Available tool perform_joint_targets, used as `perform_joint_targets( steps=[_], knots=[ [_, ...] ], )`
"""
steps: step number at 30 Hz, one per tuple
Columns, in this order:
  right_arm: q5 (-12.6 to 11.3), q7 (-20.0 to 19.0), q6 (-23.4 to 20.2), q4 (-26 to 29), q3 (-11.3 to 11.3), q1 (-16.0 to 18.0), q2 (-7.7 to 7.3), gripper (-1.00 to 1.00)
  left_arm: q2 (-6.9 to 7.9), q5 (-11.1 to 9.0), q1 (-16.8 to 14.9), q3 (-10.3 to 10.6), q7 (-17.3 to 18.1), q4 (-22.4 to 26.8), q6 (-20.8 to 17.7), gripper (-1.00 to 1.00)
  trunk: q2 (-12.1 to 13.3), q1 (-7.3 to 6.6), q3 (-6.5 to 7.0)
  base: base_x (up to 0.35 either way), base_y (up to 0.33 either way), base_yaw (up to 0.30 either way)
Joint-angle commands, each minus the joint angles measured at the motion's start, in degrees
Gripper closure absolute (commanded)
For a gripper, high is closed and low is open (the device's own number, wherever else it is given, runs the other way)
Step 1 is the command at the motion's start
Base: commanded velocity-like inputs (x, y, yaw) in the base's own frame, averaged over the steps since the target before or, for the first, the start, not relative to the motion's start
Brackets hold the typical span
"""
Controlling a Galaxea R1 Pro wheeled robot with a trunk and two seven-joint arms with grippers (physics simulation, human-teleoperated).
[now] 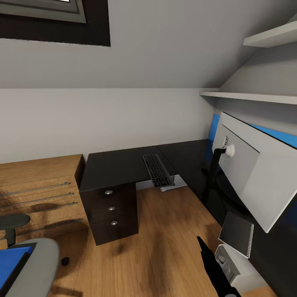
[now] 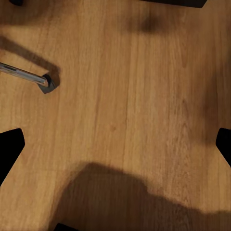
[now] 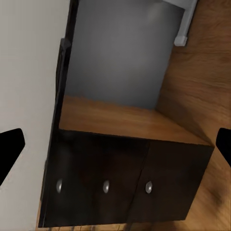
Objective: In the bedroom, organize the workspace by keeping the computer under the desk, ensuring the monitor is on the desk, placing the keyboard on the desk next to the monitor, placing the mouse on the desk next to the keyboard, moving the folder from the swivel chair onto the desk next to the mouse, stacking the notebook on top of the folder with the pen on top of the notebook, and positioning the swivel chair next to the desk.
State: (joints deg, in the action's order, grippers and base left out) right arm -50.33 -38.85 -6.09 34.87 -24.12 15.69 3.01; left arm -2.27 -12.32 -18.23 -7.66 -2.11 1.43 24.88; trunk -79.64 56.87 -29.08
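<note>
The black-topped desk (image 1: 119, 165) fills the corner, and the keyboard (image 1: 157, 170) lies at its inner edge, partly overhanging. On the right wing stands the monitor (image 1: 247, 173), pale back toward me, with a dark spiral notebook (image 1: 236, 233) lying nearer me. The grey computer (image 1: 231, 268) sits low beneath that wing. At lower left is the swivel chair (image 1: 35, 264) with the blue folder (image 1: 14, 255) on its seat. Whether the small black lump (image 1: 65, 260) on the floor is the mouse, I cannot tell. The pen is out of view. My left gripper (image 2: 115, 147) hangs open over bare floor; my right gripper (image 3: 115, 147) is open, facing the desk drawers (image 3: 105, 186).
A low light-wood cabinet (image 1: 37, 185) stands left of the desk. Shelves (image 1: 255, 97) jut from the right wall above the monitor. My right arm (image 1: 214, 268) reaches over the wood floor (image 1: 165, 239). A chrome chair leg with a castor (image 2: 45, 83) lies beneath the left gripper.
</note>
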Motion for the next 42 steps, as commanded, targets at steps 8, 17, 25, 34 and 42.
perform_joint_targets(
  steps=[8, 17, 25, 34, 42],
  knots=[
    [-4.49, -0.21, -2.40, 0.17, -0.31, 0.04, -1.03, -1.00, -0.02, 0.28, -0.05, -0.43, -0.09, -0.03, 0.17, -1.00, -0.03, 0.00, -0.06, 0.000, 0.000, 0.000],
    [-5.88, -0.25, -2.82, 0.11, -0.49, 0.04, -1.93, -1.00, -0.02, 0.28, -0.05, -0.43, -0.06, -0.03, 0.17, -1.00, -0.03, 0.00, -0.06, 0.000, 0.000, 0.000],
    [-8.14, -0.19, -2.84, -0.04, -0.74, 0.04, -2.14, -1.00, -0.02, 0.28, -0.04, -0.43, -0.06, -0.03, 0.17, -1.00, -0.03, 0.00, -0.06, 0.000, 0.000, 0.000],
    [-10.45, -0.23, -4.27, 0.00, -0.75, 0.04, -2.73, -1.00, -0.02, 0.28, -0.05, -0.43, -0.01, -0.03, 0.17, -1.00, -0.03, 0.00, -0.06, 0.000, 0.000, 0.000],
    [-11.10, -0.40, -6.84, 0.06, -0.81, 0.04, -3.35, -1.00, -0.02, 0.28, -0.05, -0.43, 0.00, -0.03, 0.17, -1.00, -0.03, 0.00, -0.06, 0.000, 0.000, 0.000]
  ],
)
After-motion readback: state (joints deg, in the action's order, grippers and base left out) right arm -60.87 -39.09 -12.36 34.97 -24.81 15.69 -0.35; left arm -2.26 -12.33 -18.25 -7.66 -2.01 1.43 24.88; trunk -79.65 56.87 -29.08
